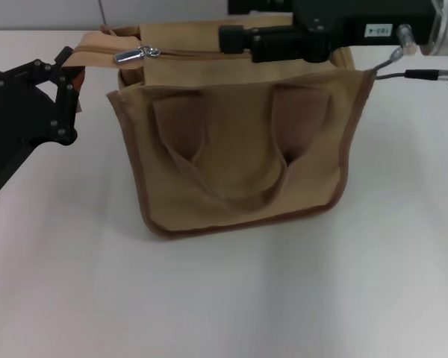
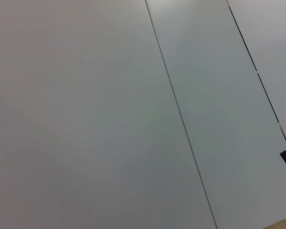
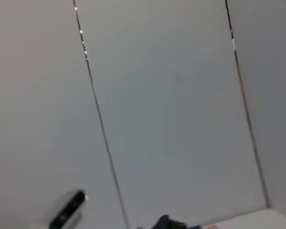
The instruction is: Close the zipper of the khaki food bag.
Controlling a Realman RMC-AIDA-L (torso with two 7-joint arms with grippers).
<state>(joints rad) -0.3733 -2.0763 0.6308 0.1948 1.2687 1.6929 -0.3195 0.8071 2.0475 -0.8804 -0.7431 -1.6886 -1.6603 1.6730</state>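
Left gripper (image 1: 69, 78): positioned at the 9 o'clock side of the head view, black linkage frame visible, fingers closed at the tip. Right gripper (image 1: 231, 37): enters from 1 o'clock, arm extended horizontally toward 11 o'clock, fingers wide open.

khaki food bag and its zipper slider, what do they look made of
The khaki food bag looks like matte woven canvas, soft enough to sag and crease, with darker brown fabric trim on its edges. The zipper slider looks like polished silver metal, judging by its bright glints.
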